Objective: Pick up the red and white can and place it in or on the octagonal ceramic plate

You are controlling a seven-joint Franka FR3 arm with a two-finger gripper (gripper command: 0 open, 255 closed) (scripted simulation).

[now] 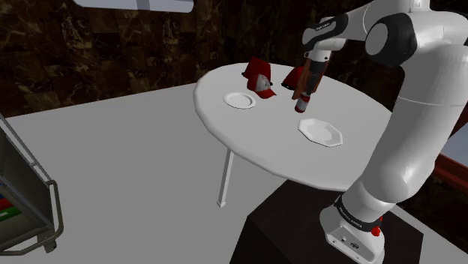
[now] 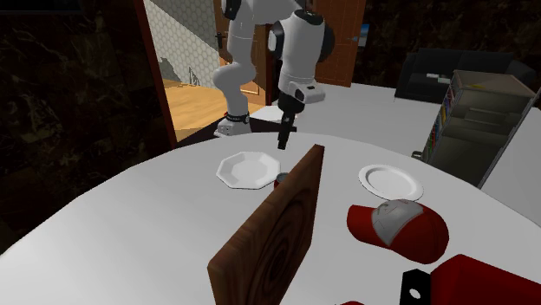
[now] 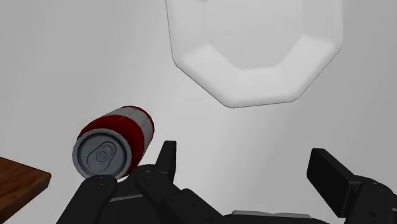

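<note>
The black two-finger end effector [image 3: 243, 156] hangs open and empty over the white worktop [image 3: 76, 57]. The red and white can [image 3: 114, 141], apparently upright, stands just outside one finger, near the white octagonal plate [image 3: 254, 51].

Red can [image 3: 115, 140] stands upright near white octagonal plate [image 3: 254, 51].
</note>
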